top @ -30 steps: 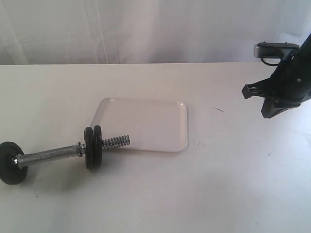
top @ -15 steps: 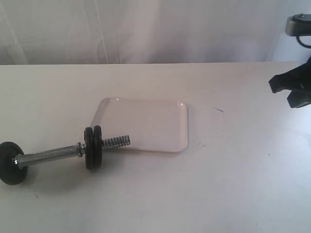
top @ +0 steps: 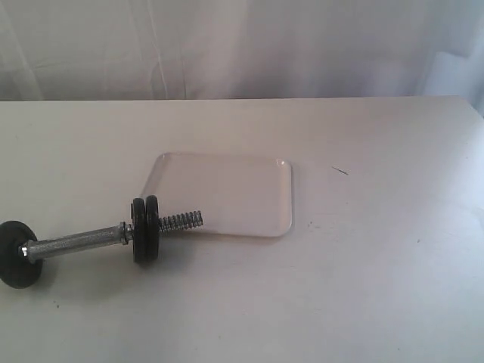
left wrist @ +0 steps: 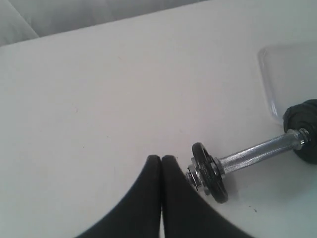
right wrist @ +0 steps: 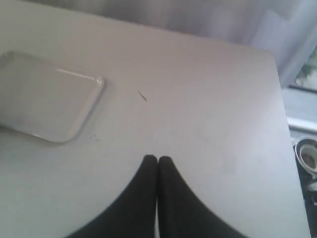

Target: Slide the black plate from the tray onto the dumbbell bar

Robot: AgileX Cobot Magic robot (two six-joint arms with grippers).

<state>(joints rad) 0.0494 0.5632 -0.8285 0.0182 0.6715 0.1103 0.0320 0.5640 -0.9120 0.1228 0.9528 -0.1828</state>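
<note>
The chrome dumbbell bar [top: 79, 241] lies on the table left of the tray, its threaded end [top: 183, 221] over the tray's near left edge. Two black plates [top: 145, 229] sit side by side on the bar, and another black plate [top: 15, 254] sits at its left end. The white tray [top: 227, 193] holds nothing. Neither gripper shows in the exterior view. My left gripper [left wrist: 161, 158] is shut with nothing in it, raised high above the table. My right gripper [right wrist: 157, 159] is shut, holds nothing, and hangs over bare table right of the tray [right wrist: 44, 96].
A small dark mark [top: 340, 171] lies on the table right of the tray. The table's right edge [right wrist: 282, 114] drops off to a floor with a round object [right wrist: 307, 156]. A white curtain hangs behind the table.
The right arm has risen and withdrawn to the right, out of the exterior view. The dumbbell, plates and tray have not moved.
</note>
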